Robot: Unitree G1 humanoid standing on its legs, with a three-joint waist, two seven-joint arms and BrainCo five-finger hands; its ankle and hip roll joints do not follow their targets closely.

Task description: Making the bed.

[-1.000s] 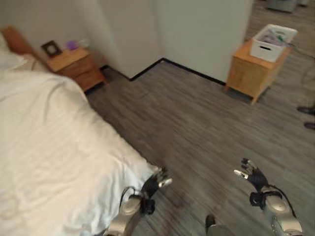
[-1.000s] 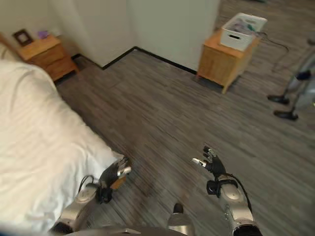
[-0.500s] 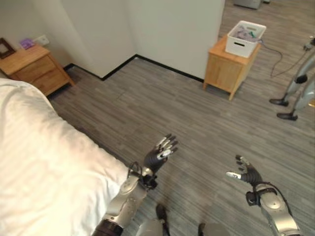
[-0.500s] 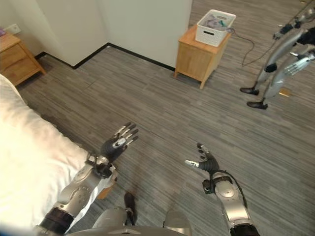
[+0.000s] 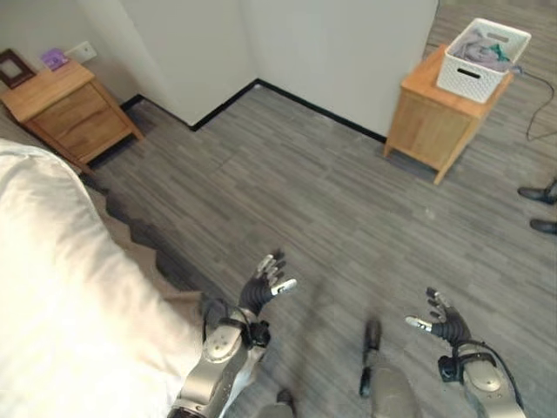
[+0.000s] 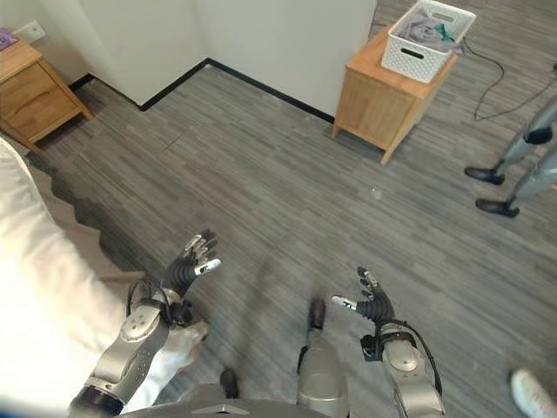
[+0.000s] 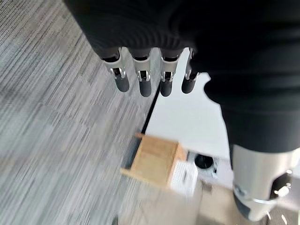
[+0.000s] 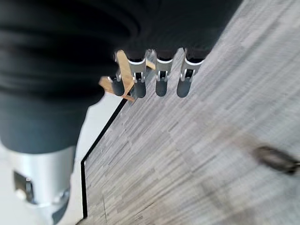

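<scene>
The bed with its white cover fills the lower left of the eye views, its corner close to my left arm. My left hand hovers over the grey floor just right of that corner, fingers straight and spread, holding nothing. My right hand is low at the right over the floor, fingers straight and empty. Neither hand touches the cover.
A wooden nightstand stands at the far left by the wall. A second wooden cabinet with a white basket stands at the far right. Another robot's legs stand at the right edge. A white wall corner juts out between.
The camera has swung, shifting the whole picture. My left hand has risen a little and is still near the bed corner. My right hand stays low and open.
</scene>
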